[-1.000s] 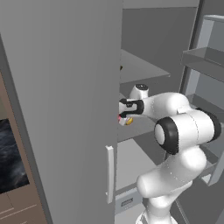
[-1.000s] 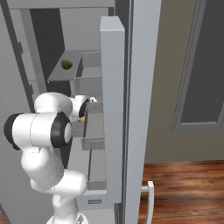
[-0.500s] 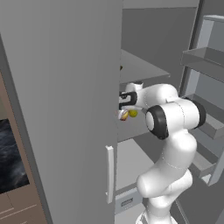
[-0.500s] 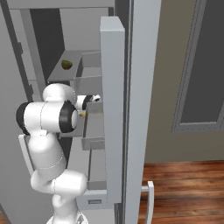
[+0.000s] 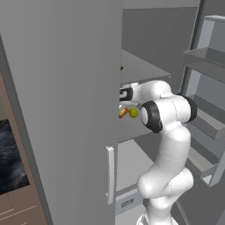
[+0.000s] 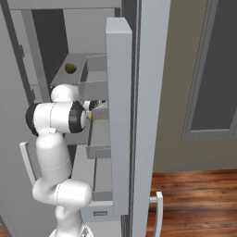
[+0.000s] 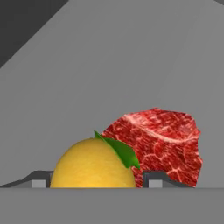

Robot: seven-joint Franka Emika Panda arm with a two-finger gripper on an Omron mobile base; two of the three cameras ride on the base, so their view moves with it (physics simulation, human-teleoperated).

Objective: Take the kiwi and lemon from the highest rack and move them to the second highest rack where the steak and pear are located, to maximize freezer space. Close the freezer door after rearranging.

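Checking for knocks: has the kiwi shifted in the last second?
No. In the right base view, the kiwi sits at the same spot on the highest rack, just left of the door bin.

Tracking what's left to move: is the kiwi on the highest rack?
Yes, the kiwi sits alone on the highest rack, above the arm.

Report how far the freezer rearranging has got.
Done: nothing finished yet. In hand: the lemon is at the second highest rack beside the steak, between the tips of the end effector; whether it is let go is unclear. Left: the kiwi sits on the highest rack, and the freezer door stands open.
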